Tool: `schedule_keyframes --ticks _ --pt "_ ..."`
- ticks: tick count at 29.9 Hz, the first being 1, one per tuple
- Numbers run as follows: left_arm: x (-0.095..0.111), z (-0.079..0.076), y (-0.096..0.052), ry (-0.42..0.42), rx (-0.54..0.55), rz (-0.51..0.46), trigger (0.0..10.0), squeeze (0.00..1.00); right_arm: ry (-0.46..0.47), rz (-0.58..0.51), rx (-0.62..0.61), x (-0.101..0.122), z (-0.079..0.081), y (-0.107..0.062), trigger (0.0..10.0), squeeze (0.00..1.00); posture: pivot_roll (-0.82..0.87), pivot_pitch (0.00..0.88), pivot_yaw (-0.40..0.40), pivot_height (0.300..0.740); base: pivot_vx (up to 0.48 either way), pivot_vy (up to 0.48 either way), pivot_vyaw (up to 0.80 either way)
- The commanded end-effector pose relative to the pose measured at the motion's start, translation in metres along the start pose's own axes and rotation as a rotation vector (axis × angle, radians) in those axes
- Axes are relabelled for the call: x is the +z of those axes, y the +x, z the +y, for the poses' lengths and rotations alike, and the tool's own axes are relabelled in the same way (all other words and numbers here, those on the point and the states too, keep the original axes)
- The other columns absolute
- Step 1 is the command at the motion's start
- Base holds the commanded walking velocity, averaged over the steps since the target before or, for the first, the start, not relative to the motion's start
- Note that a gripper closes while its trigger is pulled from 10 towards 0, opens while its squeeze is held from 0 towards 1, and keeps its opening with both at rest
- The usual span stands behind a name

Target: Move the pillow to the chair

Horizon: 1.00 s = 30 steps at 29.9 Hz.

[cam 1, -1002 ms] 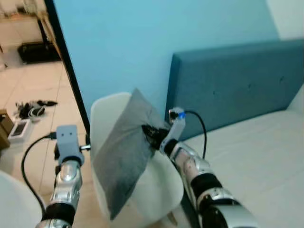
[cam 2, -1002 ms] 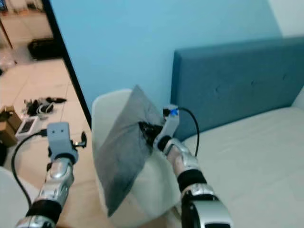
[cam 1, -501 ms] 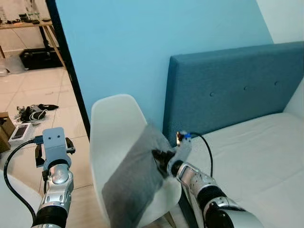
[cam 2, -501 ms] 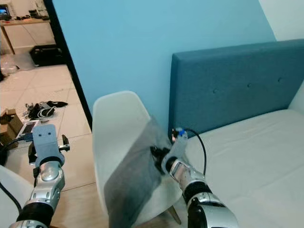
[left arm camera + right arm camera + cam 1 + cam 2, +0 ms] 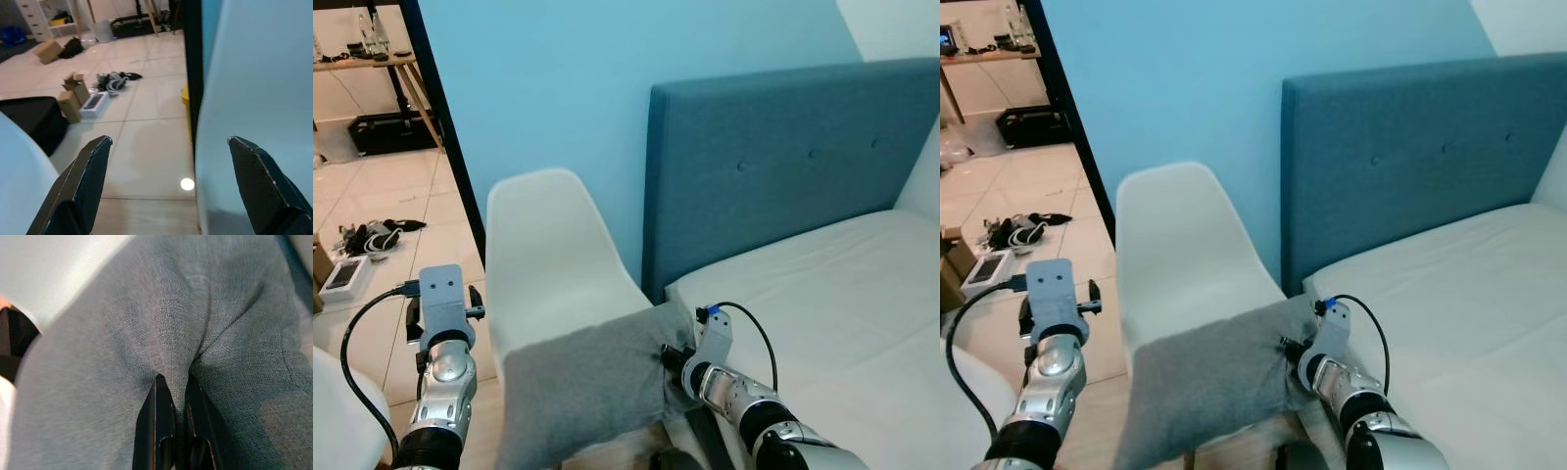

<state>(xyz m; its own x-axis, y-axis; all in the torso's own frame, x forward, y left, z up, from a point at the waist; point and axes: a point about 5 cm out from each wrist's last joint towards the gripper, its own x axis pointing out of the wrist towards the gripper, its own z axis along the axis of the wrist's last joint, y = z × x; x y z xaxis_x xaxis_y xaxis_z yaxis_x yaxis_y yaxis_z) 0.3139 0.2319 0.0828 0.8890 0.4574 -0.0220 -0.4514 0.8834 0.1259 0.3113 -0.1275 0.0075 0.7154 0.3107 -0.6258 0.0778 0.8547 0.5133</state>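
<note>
- Right gripper [image 5: 172, 396], lower centre of the head views: its two black fingers are pressed together on a fold of cloth at the edge of the grey pillow [image 5: 582, 382]. The pinch gathers the fabric into a ridge, so the soft pillow can be carried by one side.
- Pillow, lower centre: it lies flat across the seat of the white chair [image 5: 543, 259], its near edge drooping over the seat front. Since the seat appears to bear most of its weight, the placing looks nearly complete; only release seems left.
- Left gripper [image 5: 166, 183], lower left: its fingers are spread wide with nothing between them, held beside the chair's outer edge, probably to stay clear of the placing.
- Chair, centre: its back stands upright behind the pillow, just beside the bed [image 5: 832, 294], so the transfer is short.
- Headboard [image 5: 783, 157], upper right: blue, against the blue wall [image 5: 568, 78].
- Tiled floor [image 5: 372, 196], upper left: cables and small boxes lie well apart from the work.
</note>
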Motion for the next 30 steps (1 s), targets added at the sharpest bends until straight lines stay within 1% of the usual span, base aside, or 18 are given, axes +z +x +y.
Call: schedule_keyframes --ticks 1,6,7,9,10,11,12,13,14,15,17,22,23,24,25,27,29,30 --pt "0.0 -0.003 0.0 -0.022 -0.022 0.015 10.0 0.0 -0.007 0.042 0.022 -0.01 0.01 0.004 10.0 0.0 -0.14 0.0 -0.002 0.575 0.0 0.0 0.0" --pt "-0.001 -0.006 -0.001 -0.046 -0.044 0.027 10.0 0.0 0.006 0.019 0.029 -0.008 0.018 0.006 10.0 0.0 -0.13 0.0 0.002 0.575 0.0 0.0 0.0" --pt "-0.001 -0.007 -0.001 -0.054 -0.054 0.032 10.0 0.0 0.004 -0.002 0.044 -0.004 0.024 0.007 10.0 0.0 -0.13 0.0 0.004 0.575 0.0 0.0 0.0" --pt "-0.002 -0.01 -0.002 -0.07 -0.078 0.041 10.0 0.0 -0.02 -0.092 0.083 0.012 0.036 0.008 10.0 0.0 -0.13 0.0 0.006 0.575 0.0 0.0 0.0" --pt "-0.002 -0.01 -0.002 -0.07 -0.078 0.041 10.0 0.0 -0.02 -0.092 0.083 0.012 0.036 0.008 10.0 0.0 -0.13 0.0 0.006 0.575 0.0 0.0 0.0" --pt "-0.002 -0.012 -0.002 -0.08 -0.091 0.044 10.0 0.0 -0.028 -0.149 0.103 0.021 0.041 0.007 10.0 0.07 -0.13 0.0 0.01 0.575 0.0 0.0 0.0" --pt "-0.002 -0.012 -0.002 -0.08 -0.091 0.044 10.0 0.0 -0.028 -0.149 0.103 0.021 0.041 0.007 10.0 0.07 -0.13 0.0 0.01 0.575 0.0 0.0 0.0" --pt "-0.001 -0.015 -0.002 -0.09 -0.107 0.045 10.0 0.0 -0.039 -0.21 0.108 0.032 0.042 0.006 10.0 0.99 -0.13 0.0 0.01 0.575 0.0 0.0 0.0" --pt "0.0 -0.017 -0.003 -0.098 -0.123 0.045 10.0 0.0 -0.037 -0.255 0.119 0.04 0.042 0.004 10.0 1.0 -0.13 0.0 0.01 0.575 0.0 0.0 0.0" --pt "0.0 -0.017 -0.003 -0.098 -0.123 0.045 10.0 0.0 -0.037 -0.255 0.119 0.04 0.042 0.004 10.0 1.0 -0.13 0.0 0.01 0.575 0.0 0.0 0.0" --pt "0.001 -0.019 -0.003 -0.105 -0.141 0.041 10.0 0.0 -0.027 -0.304 0.138 0.05 0.042 0.001 10.0 1.0 -0.13 0.0 0.012 0.575 0.0 0.0 0.0" --pt "0.001 -0.02 -0.004 -0.106 -0.144 0.041 10.0 0.0 -0.052 -0.346 0.132 0.059 0.036 -0.003 10.0 1.0 -0.14 0.0 0.015 0.575 0.0 0.0 0.0" --pt "0.0 -0.02 -0.004 -0.107 -0.145 0.042 10.0 0.0 -0.058 -0.378 0.104 0.066 0.026 -0.007 10.0 1.0 -0.15 0.0 0.017 0.575 0.0 0.0 0.0" --pt "0.0 -0.021 -0.004 -0.108 -0.147 0.043 10.0 0.0 -0.09 -0.375 0.058 0.068 0.016 -0.009 10.0 1.0 -0.15 0.0 0.017 0.575 0.0 0.0 0.0" --pt "0.0 -0.021 -0.004 -0.108 -0.147 0.043 10.0 0.0 -0.09 -0.375 0.058 0.068 0.016 -0.009 10.0 1.0 -0.15 0.0 0.017 0.575 0.0 0.0 0.0" --pt "0.001 -0.022 -0.004 -0.109 -0.15 0.042 10.0 0.0 -0.174 -0.351 -0.014 0.069 0.001 -0.013 10.0 1.0 -0.16 0.0 0.021 0.575 0.0 0.0 0.0" --pt "0.001 -0.022 -0.004 -0.109 -0.15 0.042 10.0 0.0 -0.174 -0.351 -0.014 0.069 0.001 -0.013 10.0 1.0 -0.16 0.0 0.021 0.575 0.0 0.0 0.0" --pt "0.001 -0.022 -0.004 -0.11 -0.152 0.041 10.0 0.0 -0.206 -0.353 -0.051 0.071 -0.006 -0.016 10.0 1.0 -0.16 0.002 0.021 0.575 0.0 0.0 0.0"
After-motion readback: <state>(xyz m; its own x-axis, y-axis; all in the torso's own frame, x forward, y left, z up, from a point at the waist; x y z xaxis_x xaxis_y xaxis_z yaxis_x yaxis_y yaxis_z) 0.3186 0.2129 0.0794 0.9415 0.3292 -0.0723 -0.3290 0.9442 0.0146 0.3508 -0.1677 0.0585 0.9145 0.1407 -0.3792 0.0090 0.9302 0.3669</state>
